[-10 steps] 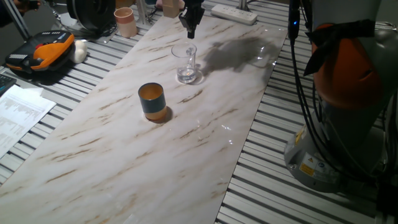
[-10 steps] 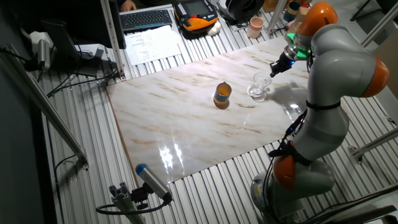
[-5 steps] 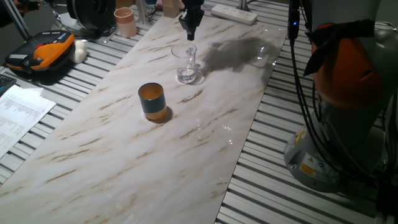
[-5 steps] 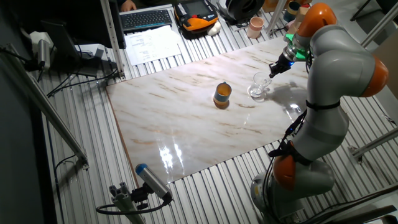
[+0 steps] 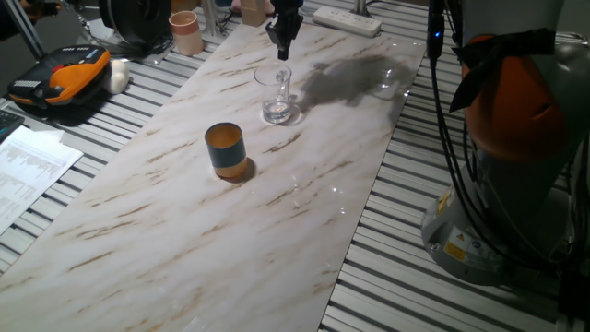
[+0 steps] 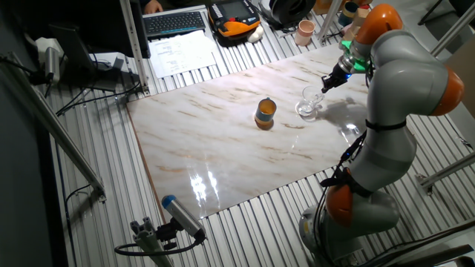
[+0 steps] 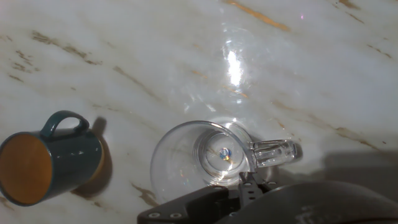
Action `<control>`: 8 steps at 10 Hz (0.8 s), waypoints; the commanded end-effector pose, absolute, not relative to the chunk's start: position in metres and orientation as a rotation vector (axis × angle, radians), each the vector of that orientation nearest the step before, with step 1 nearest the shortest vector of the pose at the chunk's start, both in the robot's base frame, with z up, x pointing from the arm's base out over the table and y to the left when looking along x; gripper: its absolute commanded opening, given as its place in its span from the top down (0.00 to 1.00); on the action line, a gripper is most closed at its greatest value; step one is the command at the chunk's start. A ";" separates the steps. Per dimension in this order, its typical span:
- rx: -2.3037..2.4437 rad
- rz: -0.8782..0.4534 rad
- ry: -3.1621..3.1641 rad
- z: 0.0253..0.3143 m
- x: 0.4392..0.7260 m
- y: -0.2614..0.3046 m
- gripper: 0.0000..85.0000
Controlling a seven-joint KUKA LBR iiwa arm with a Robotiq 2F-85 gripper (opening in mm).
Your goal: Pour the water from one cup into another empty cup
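The clear glass cup (image 5: 277,93) stands upright on the marble table (image 5: 184,231), and any water in its thick base is barely visible. In the hand view the glass cup (image 7: 204,155) sits directly below me, its handle (image 7: 273,152) pointing right. The teal cup (image 5: 224,149), orange inside, stands a short way to the near left, empty, and appears again as teal cup (image 7: 50,158) and teal cup (image 6: 266,113). My gripper (image 5: 282,51) hangs just above the far rim of the glass (image 6: 309,102), fingers together, holding nothing. From the other side the gripper (image 6: 326,81) is seen apart from the glass.
A pinkish-beige cup (image 5: 185,32) stands at the table's far left edge. A white power strip (image 5: 346,18) lies at the far end. An orange-black case (image 5: 64,78) and papers (image 5: 28,171) lie off the left side. The arm's base (image 5: 507,166) stands to the right.
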State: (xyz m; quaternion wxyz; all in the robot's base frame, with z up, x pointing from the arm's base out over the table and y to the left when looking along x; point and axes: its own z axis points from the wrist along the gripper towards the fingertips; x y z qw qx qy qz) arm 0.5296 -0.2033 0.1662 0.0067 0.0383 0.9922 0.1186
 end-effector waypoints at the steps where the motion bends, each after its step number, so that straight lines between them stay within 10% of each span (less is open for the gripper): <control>1: 0.120 0.373 3.103 0.165 0.530 -0.203 1.00; 8: 0.107 0.412 3.088 0.159 0.528 -0.205 1.00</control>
